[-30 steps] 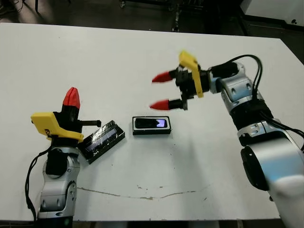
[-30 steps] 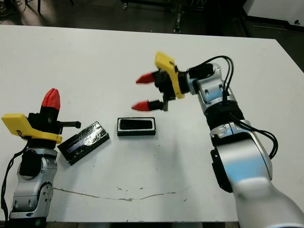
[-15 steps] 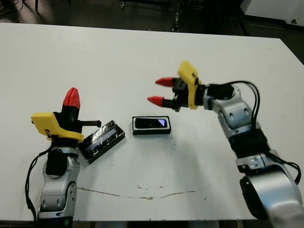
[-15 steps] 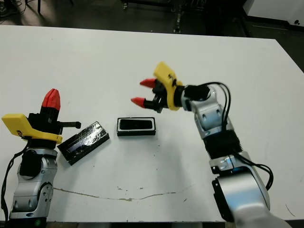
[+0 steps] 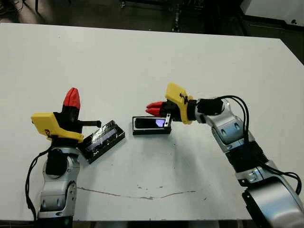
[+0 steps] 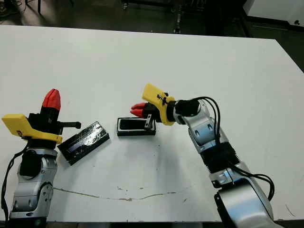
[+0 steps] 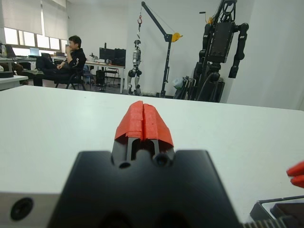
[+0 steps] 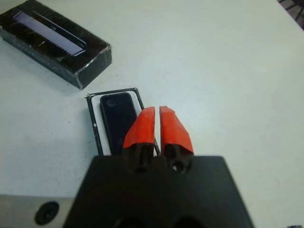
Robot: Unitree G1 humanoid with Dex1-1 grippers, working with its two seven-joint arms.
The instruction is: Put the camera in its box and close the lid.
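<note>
Red-tipped right gripper, fingers nearly together, over small white-lined black box.
Slim black camera lies inside; ribbed glossy black lid beside closed left gripper.

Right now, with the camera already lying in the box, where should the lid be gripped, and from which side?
Probably across its two long edges near the middle, from above. The lid lies flat and angled on the table beside the left gripper, apart from the box, so only its narrow width would fit between the fingers.
</note>
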